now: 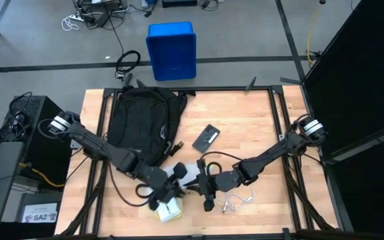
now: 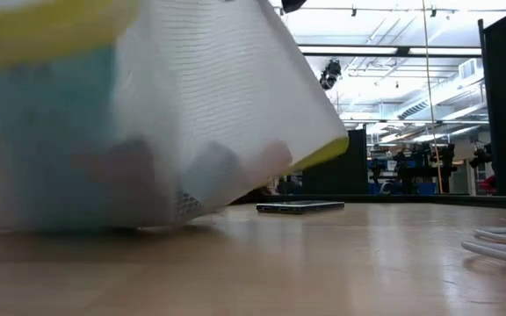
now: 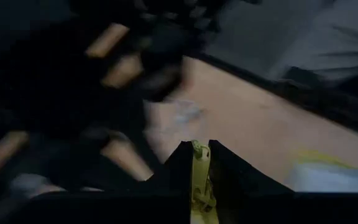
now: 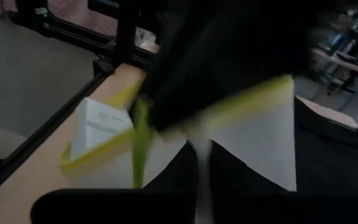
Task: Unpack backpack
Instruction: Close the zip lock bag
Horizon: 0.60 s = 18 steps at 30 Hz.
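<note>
- One backpack [image 1: 141,123] flat on table's [image 1: 259,127] far-left part, long axis running near-to-far, rounded top toward far edge by the blue bin [image 1: 172,51].
- One clear pouch w/ yellow trim [image 1: 168,209] at near edge; white box showing inside [image 4: 101,124].
- Left gripper [image 1: 166,193] clamped on yellow strip [image 3: 199,180], fingers together.
- Right gripper [image 1: 207,189] just beside pouch; shut on thin white-yellow edge in wrist view.
- One dark phone [image 1: 207,138], one white cable [image 1: 235,200] on table.
</note>
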### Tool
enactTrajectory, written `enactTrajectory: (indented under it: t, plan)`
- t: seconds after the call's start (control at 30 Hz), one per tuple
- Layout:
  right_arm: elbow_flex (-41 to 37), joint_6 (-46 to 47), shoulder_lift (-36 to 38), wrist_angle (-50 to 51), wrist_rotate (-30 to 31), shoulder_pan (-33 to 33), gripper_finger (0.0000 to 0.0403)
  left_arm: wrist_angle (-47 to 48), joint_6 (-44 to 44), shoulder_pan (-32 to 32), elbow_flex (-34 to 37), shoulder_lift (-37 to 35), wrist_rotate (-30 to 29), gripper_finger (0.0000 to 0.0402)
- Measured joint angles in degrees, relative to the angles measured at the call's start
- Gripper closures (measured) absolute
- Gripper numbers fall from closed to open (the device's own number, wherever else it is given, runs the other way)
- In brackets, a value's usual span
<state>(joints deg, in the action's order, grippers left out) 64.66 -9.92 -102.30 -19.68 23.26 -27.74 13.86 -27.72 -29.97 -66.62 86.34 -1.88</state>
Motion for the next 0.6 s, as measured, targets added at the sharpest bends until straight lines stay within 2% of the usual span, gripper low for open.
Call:
enactTrajectory:
  t: [0.23, 0.53, 0.6]
  plan:
    - [0.0, 2.4, 0.3, 4.3, 5.2, -2.9, 0.0402, 3.5, 1.9, -4.5, 0.1, -1.3, 0.5, 0.0384]
    - [0.0, 2.5, 0.3, 1.9, 4.8, -2.6, 0.0402, 4.3, 2.9, -6.8, 0.1, -1.3, -2.1, 0.0384]
    - [0.0, 3.1, 0.3, -0.5, 2.3, -2.2, 0.0402, 4.3, 2.9, -6.7, 0.1, -1.3, -2.4, 0.0384]
